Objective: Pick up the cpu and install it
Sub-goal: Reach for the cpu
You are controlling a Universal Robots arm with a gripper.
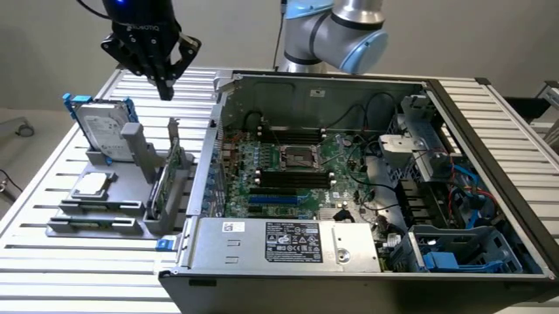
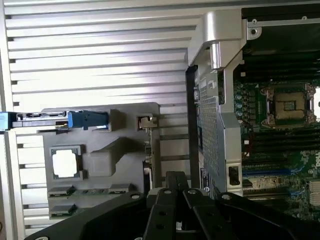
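Observation:
The cpu (image 1: 93, 185), a small flat silver square, lies in a recess of the grey holder (image 1: 118, 212) on the slatted table, at the exterior view's left. My gripper (image 1: 164, 88) hangs high above the table behind the holder, fingers shut together with nothing between them. It is well apart from the cpu. The motherboard socket (image 1: 297, 157) sits in the middle of the open computer case (image 1: 288, 245). From the wrist, the cpu (image 2: 65, 163) shows bright in its holder pocket, the socket (image 2: 289, 105) lies inside the case, and my shut gripper (image 2: 175, 186) points between holder and case wall.
A silver hard drive (image 1: 101, 125) with a blue bracket stands upright at the holder's back. A card (image 1: 166, 173) stands on edge in the holder's right side. The case wall (image 1: 214, 131) rises right of the holder. The robot arm's base (image 1: 336, 33) is behind the case.

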